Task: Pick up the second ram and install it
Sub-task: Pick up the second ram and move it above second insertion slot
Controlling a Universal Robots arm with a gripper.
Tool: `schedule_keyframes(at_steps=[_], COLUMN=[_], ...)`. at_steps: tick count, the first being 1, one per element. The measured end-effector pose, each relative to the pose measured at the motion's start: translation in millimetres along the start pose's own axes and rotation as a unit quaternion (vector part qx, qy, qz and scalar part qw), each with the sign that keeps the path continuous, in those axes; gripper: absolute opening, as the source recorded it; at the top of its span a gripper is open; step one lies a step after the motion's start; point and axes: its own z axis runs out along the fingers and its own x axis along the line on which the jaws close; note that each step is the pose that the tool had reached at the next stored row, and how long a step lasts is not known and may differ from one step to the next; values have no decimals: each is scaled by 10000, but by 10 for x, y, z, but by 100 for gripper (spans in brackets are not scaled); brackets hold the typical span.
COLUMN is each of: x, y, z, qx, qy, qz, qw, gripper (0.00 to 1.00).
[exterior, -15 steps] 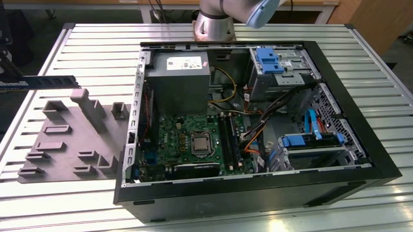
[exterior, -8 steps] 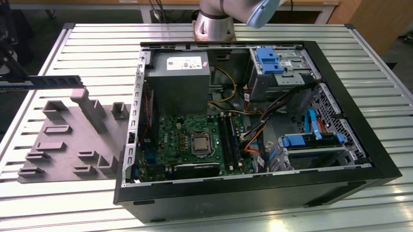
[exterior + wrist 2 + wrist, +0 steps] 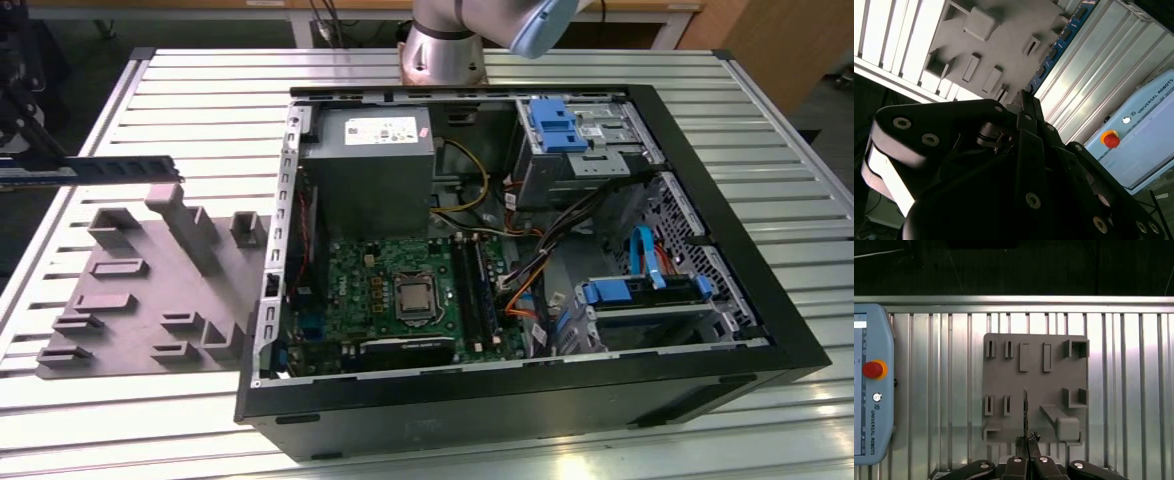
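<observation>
Exterior view, second ram (image 3: 120,168) above grey tray (image 3: 147,295) beside computer case (image 3: 534,410), first wrist view, gripper (image 3: 1026,439) clamped on its edge.

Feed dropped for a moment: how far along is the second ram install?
Pickup looks done: the jaws of the gripper are shut on the second ram, held in the air above the grey holder tray. Left: it is not yet seated in the memory slots inside the open case.

The hand (image 3: 1022,102) clamps one end of the second ram (image 3: 1060,42), the grey holder tray (image 3: 1004,30) beyond it.
</observation>
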Motion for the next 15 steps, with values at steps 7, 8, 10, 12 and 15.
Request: schedule_keyframes(at_steps=[7, 8, 10, 12, 15], x=[-2, -2, -2, -3, -3], y=[-48, -55, -69, -83, -104], z=[-1, -1, -1, -2, -3], qx=[0, 0, 0, 0, 0], qy=[0, 0, 0, 0, 0], qz=[2, 2, 2, 3, 3], qw=[10000, 10000, 10000, 10000, 10000], gripper=[11, 11, 11, 11, 11])
